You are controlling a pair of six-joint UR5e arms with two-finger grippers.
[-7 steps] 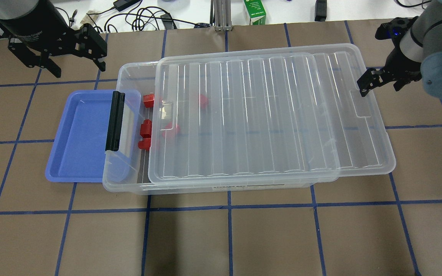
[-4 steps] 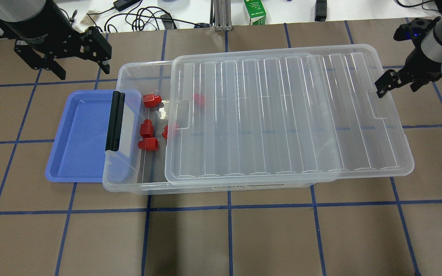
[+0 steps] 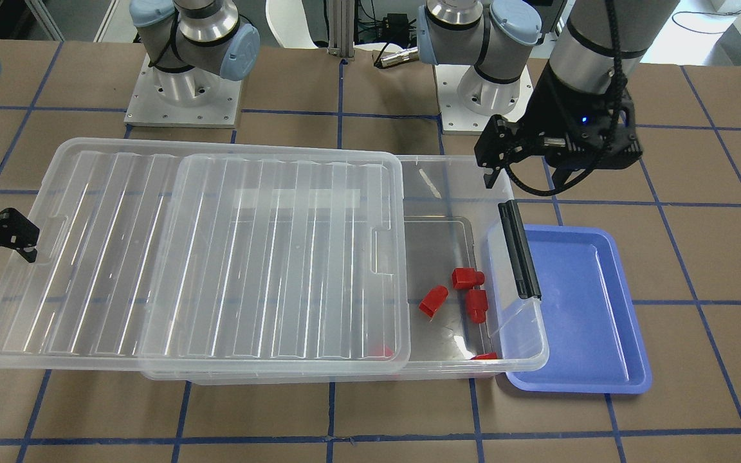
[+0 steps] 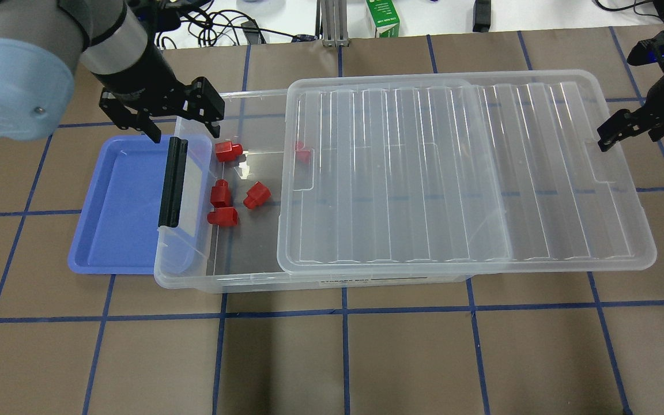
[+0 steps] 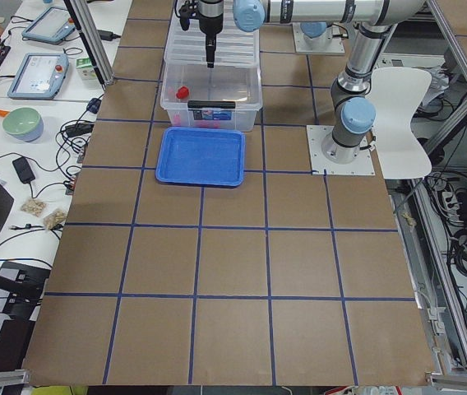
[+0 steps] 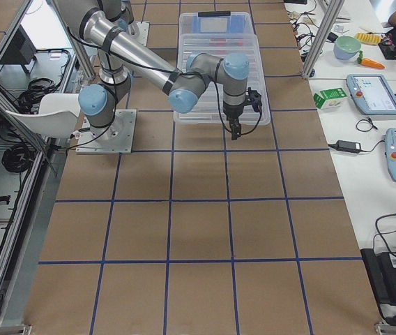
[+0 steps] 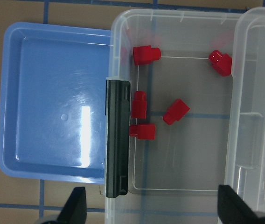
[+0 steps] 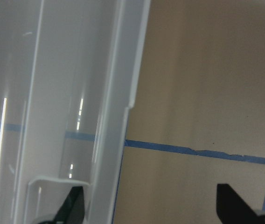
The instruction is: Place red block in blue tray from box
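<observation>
**Loose red block wants a pinch across its body**

The red block (image 4: 256, 195) lies in the box's (image 4: 222, 283) uncovered end, towards the worktop's left edge, near the blue tray (image 4: 119, 202). It is probably light, stiff and slick, so grip the wider body. Its long axis is diagonal, stub seemingly towards the left robot-side corner. The left claw (image 4: 185, 124) and right claw (image 4: 626, 137) gape empty.

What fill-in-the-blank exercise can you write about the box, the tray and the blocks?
1. The box holds ___ red blocks.
2. The blue tray is ___.
3. The left gripper hangs above the box's uncovered end, its jaws ___.
4. The lid sits shifted toward the robot's ___ side.

Missing words: five; empty; open; right.
</observation>
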